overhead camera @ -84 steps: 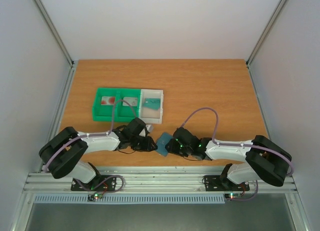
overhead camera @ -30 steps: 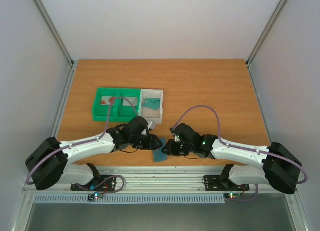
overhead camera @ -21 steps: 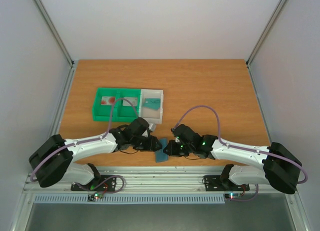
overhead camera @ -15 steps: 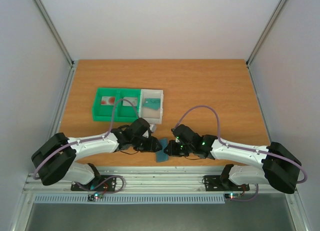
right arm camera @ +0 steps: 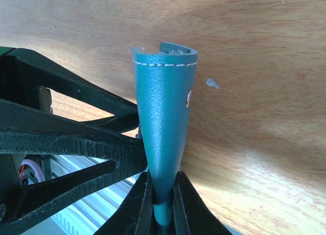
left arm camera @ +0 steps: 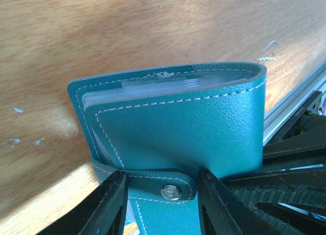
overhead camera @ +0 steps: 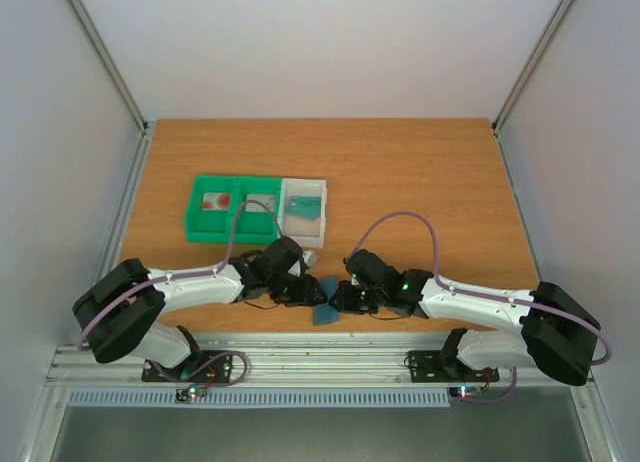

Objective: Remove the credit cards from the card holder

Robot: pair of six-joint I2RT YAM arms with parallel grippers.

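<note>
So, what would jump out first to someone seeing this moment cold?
The teal card holder sits between the two arms at the table's near side, pinched by the right hand, with the left hand straddling its snap strap. Behind it, a green tray holds a pale card with a red mark.

Teal card holder (left arm camera: 173, 128), white stitching; credit cards (left arm camera: 153, 86) inside perhaps pale.

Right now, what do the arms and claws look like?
Both are white tubes with bulky black joints: left arm, right arm. A lilac cable loops along each. The left claw and right claw are black, two-fingered. A green light glows near the right claw.
</note>
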